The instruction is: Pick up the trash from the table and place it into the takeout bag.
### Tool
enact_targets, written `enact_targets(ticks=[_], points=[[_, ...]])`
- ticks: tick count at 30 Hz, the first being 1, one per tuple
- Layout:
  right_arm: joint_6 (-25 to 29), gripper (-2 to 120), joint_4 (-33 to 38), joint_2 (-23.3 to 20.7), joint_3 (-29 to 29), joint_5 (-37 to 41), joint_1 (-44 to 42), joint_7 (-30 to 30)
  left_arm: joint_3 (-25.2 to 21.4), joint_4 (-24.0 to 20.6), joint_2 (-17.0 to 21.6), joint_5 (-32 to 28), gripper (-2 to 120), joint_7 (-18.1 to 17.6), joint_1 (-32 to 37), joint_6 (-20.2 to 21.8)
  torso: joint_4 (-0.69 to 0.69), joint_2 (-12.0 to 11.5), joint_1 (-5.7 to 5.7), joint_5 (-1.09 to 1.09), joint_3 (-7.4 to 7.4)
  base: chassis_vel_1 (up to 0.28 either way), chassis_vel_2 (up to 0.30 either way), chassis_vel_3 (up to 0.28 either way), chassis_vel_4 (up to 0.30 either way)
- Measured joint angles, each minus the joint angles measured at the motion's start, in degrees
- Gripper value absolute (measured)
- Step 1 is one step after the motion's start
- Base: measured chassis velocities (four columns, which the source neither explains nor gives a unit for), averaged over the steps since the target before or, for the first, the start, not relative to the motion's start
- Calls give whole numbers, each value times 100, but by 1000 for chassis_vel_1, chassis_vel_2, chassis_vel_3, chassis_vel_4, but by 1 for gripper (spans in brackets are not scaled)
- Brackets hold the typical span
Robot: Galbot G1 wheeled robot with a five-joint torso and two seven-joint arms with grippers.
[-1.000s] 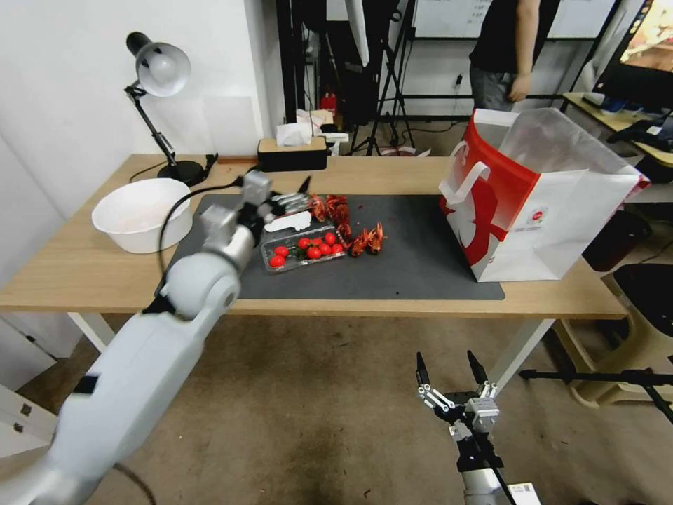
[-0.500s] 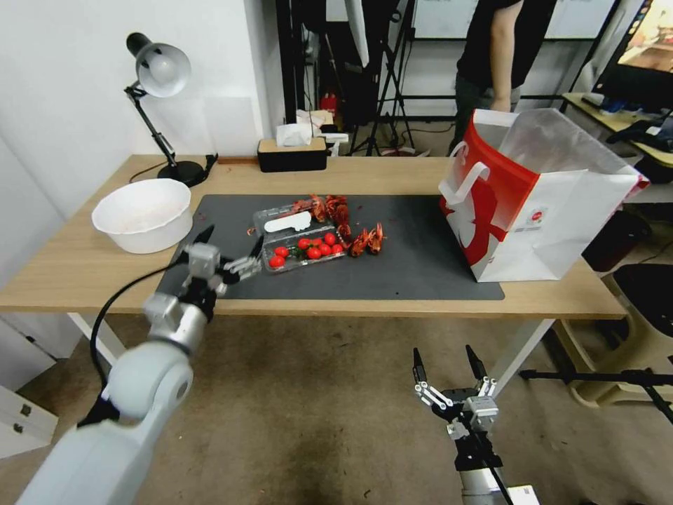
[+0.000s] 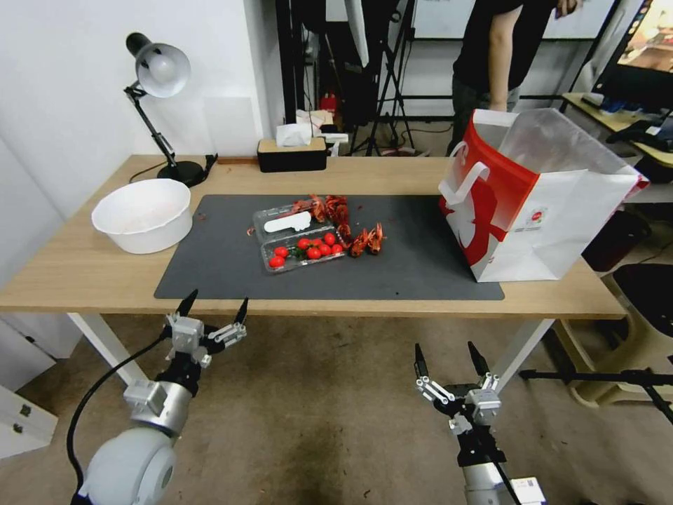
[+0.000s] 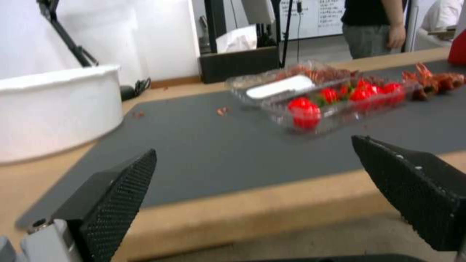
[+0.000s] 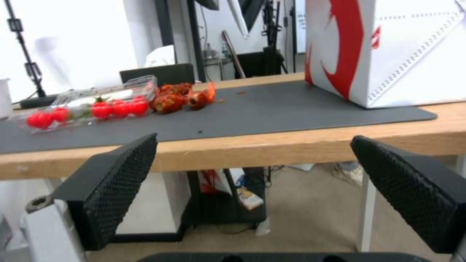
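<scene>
Both grippers, left (image 3: 216, 306) and right (image 3: 447, 354), fingers spread, empty, below bench (image 3: 84, 270) edge (head view adds bag (image 3: 540, 203) opening).

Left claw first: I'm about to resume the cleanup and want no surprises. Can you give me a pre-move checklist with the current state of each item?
1. Left claw open and empty, below the table edge: ok.
2. Right claw open and empty, low in front of the table: ok.
3. Takeout bag upright, mouth open: ok.
4. Crayfish shells on the mat, unobstructed: ok.
5. Clear tomato tray touching the shells: cannot tell.
6. All trash bagged: not ok.
</scene>
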Motion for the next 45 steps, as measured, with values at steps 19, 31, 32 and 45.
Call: enact_targets(ticks=[19, 31, 32, 45], points=[[-656, 100, 598, -303, 381, 762, 118, 54, 166, 70, -240, 84, 100, -24, 227, -303, 1, 0, 0, 1, 0, 0, 0, 0, 0], [-729, 100, 653, -279, 414, 620, 157, 27, 233, 21, -241, 51, 100, -78, 223, -306, 1, 0, 0, 0, 0, 0, 0, 0, 0], [-729, 100, 654, -278, 414, 618, 156, 28, 235, 14, -242, 49, 100, -81, 224, -306, 1, 0, 0, 0, 0, 0, 0, 0, 0], [-730, 100, 655, -275, 412, 610, 156, 28, 239, 9, -240, 43, 100, -84, 224, -297, 1, 0, 0, 0, 0, 0, 0, 0, 0]])
